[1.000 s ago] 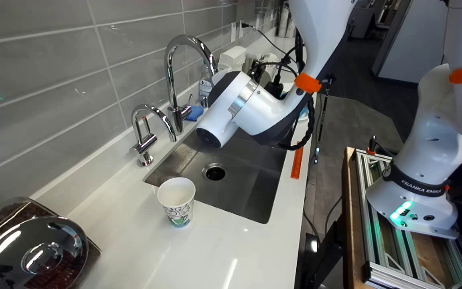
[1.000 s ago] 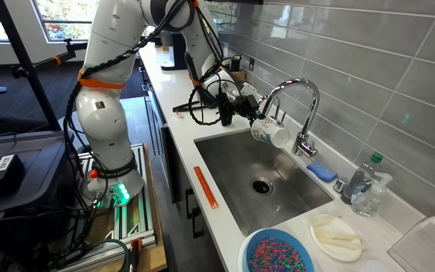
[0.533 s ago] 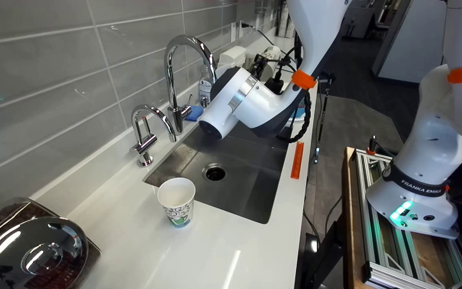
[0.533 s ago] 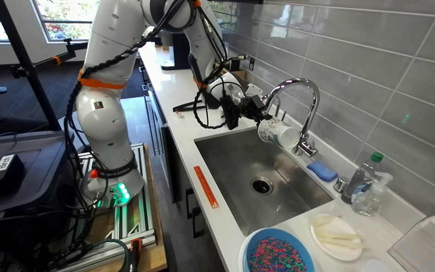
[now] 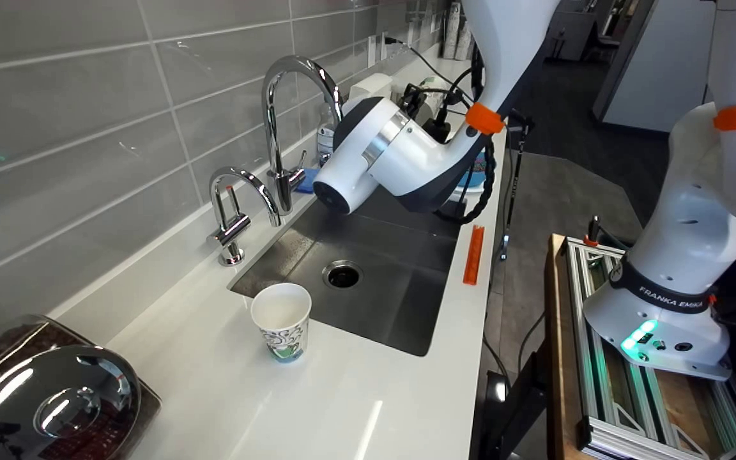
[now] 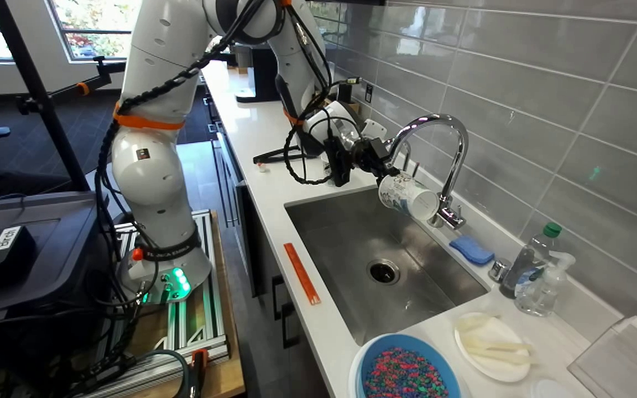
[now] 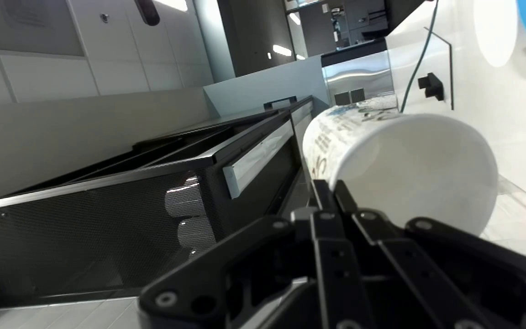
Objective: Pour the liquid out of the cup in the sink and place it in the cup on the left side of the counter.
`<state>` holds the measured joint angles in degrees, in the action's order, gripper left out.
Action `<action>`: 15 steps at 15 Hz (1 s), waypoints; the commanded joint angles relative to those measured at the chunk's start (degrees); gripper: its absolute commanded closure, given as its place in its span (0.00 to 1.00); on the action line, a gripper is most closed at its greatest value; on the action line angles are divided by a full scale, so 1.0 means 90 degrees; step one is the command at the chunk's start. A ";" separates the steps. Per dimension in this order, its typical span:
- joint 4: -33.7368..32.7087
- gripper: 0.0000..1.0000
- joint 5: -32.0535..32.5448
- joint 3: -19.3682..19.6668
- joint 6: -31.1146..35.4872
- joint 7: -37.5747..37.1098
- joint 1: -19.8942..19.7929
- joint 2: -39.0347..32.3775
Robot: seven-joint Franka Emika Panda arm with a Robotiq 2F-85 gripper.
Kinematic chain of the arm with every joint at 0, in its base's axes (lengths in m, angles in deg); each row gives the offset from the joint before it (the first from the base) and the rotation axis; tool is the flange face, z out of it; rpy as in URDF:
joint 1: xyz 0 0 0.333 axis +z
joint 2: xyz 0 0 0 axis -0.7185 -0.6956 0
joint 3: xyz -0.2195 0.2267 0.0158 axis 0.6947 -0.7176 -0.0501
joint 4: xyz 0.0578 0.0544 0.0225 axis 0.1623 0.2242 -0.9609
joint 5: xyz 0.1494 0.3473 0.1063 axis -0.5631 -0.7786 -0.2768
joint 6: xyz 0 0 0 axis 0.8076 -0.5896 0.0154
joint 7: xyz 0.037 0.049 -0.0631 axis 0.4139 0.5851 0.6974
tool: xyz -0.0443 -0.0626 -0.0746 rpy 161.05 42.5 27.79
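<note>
A white patterned paper cup [image 6: 407, 194] is held on its side above the steel sink [image 6: 346, 271], beside the tall faucet. My gripper [image 6: 387, 172] is shut on its rim. In the wrist view the fingertips [image 7: 331, 188] pinch the wall, one inside and one outside. The held cup's mouth [image 7: 418, 178] faces the wrist camera and its base points away from the gripper. No liquid shows inside. In an exterior view the arm partly hides the gripper and held cup. A second, similar cup [image 5: 283, 319] stands upright on the white counter [image 5: 342, 409], near the sink's corner.
The tall faucet [image 6: 460, 160] arches close beside the held cup. A smaller faucet [image 5: 230, 231] stands by the wall. A sponge [image 6: 471, 250], bottles [image 6: 539, 287], a plate [image 6: 498, 362], a blue bowl [image 6: 365, 376] and an orange strip [image 6: 302, 273] surround the sink. A jar [image 5: 55, 399] sits on the counter.
The gripper and held cup have shifted slightly along the sink towards the tall faucet, mostly in the first half second. The standing cup has not moved.
</note>
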<state>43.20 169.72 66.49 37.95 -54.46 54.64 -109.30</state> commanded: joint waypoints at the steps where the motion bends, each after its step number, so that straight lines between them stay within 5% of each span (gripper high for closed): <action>1: 0.0161 0.99 -0.0411 -0.0137 0.0836 0.0346 -0.0269 0.0631; 15: 0.1101 0.99 -0.2376 0.0813 0.5120 0.3151 -0.1154 0.2905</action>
<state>49.29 153.30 72.15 77.75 -33.17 44.96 -87.98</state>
